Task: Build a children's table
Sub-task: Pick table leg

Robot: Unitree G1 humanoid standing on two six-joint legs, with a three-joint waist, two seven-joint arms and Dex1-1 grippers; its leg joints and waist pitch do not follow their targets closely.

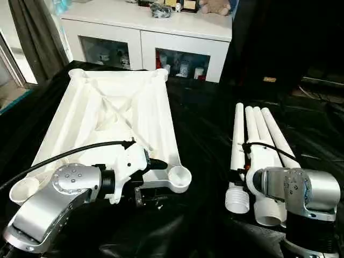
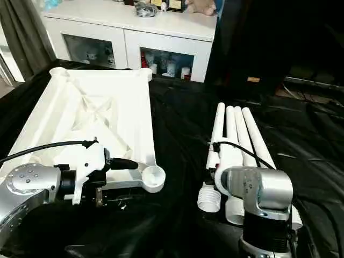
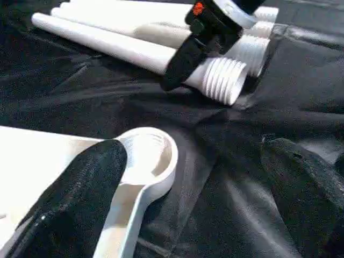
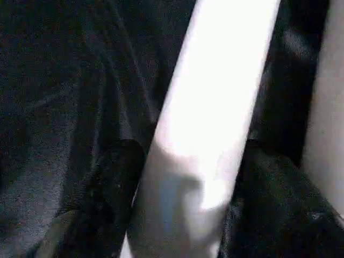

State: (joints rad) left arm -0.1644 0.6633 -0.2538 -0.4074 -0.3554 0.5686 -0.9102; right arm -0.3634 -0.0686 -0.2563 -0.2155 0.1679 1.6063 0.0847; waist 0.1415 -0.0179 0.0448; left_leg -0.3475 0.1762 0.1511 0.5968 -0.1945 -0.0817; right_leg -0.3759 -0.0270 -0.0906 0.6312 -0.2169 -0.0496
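Upside-down table top (image 1: 115,115) lying ribs-up on the black sheet (image 1: 199,129), with the left pincer (image 3: 188,199) parked at its near corner socket (image 1: 179,177). Spread wide and gripping nothing: from the left wrist, one black finger (image 3: 75,204) over the white edge just beside the round socket (image 3: 153,156), the other finger (image 3: 303,193) off over bare black sheet. From the head, just one short black fingertip (image 1: 156,164) poking out of the white wrist housing.

Four white legs (image 1: 258,134) side by side well off to the right of that pincer, threaded ends toward the robot. Right pincer (image 4: 185,199) pointing down into the bundle, mostly buried behind its own silver wrist in the head views. Much better from the right wrist camera: one leg (image 4: 215,107) running straight up between the two dark fingers (image 4: 107,199), a finger either side, next leg just beyond one of them. Can't tell if the fingers are actually pressing on it or sitting a hair off. Bonus angle from the left wrist: right pincer's black finger (image 3: 188,54) down against a leg near its ribbed screw end (image 3: 223,80).

White glass-door cabinet (image 1: 150,43) past the far end of the table top, only in the head views.
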